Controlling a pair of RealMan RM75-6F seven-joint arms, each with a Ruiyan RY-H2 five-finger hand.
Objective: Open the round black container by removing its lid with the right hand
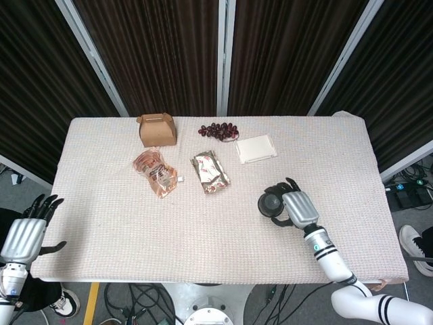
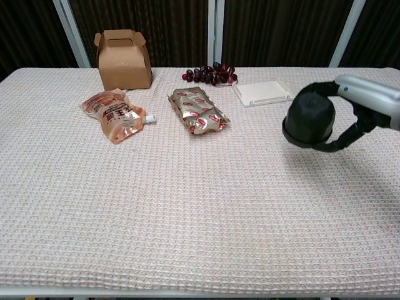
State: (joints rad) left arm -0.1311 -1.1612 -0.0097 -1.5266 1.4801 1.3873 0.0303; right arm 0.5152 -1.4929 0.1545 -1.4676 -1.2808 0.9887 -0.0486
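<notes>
The round black container (image 2: 309,120) is in the grip of my right hand (image 2: 357,112), held just above the cloth at the right of the table. The head view shows the container (image 1: 270,203) left of the same hand (image 1: 296,209), with dark fingers wrapped around its side. It is tipped, its wider rim facing down and toward the camera in the chest view. I cannot tell whether the lid is on. My left hand (image 1: 24,235) hangs off the table's left front corner, fingers spread and holding nothing.
At the back stand a brown paper box (image 1: 157,129), a bunch of dark grapes (image 1: 218,130) and a white flat tray (image 1: 256,148). An orange pouch (image 1: 156,172) and a foil packet (image 1: 210,171) lie left of centre on the cloth-covered table (image 1: 203,230).
</notes>
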